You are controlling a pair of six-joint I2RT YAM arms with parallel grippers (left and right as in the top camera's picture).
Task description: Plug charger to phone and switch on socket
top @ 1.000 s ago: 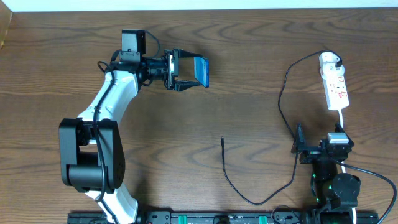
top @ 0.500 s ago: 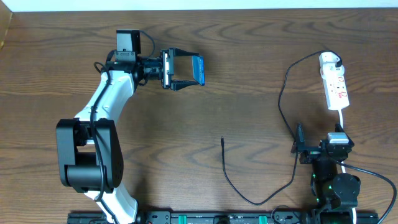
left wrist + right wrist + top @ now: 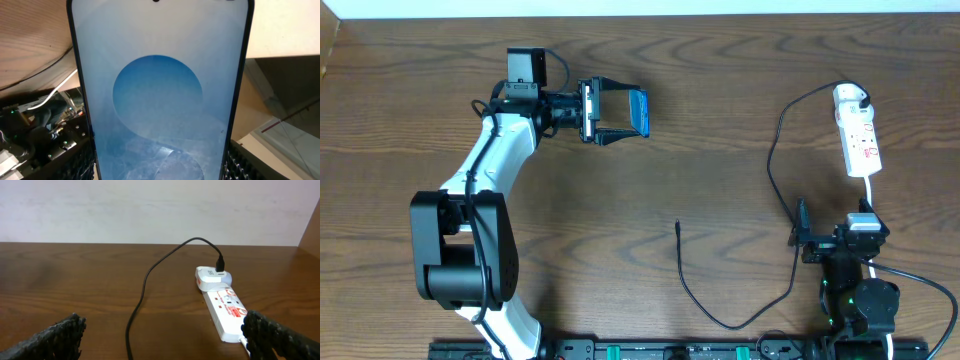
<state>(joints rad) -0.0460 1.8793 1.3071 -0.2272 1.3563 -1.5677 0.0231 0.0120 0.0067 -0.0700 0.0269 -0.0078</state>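
Broadly, a brown wooden table (image 3: pixel 720 100) fills the overhead view, with one arm at each near corner. On the left, the left arm (image 3: pixel 490 170) reaches away toward the far side and bends right. Its left gripper (image 3: pixel 632 112) is clamped across the phone (image 3: pixel 639 110), one finger on each long edge. From above the phone looks nearly edge-on, beyond the table's middle. In the left wrist view its blue screen (image 3: pixel 157 100) with a darker circle faces the camera and fills most of the picture.

At the near right, the right arm (image 3: pixel 855 290) sits folded low. The right gripper (image 3: pixel 162 320) is spread wide with nothing between its fingers, and it points toward the far right of the table.

Beyond that gripper lies the socket (image 3: pixel 860 140), a white strip with red marks, lying near-to-far along the right side. Its thick white cord (image 3: pixel 869 190) leaves the near end toward the right arm. A white adapter (image 3: pixel 850 98) sits in the strip's far end.

From the adapter the charger (image 3: pixel 775 150) runs as a thin black cable, arching left, coming nearer past the right gripper, then looping along the near edge. Its small plug tip (image 3: pixel 678 226) lies on bare wood near the table's middle, well apart from the phone.
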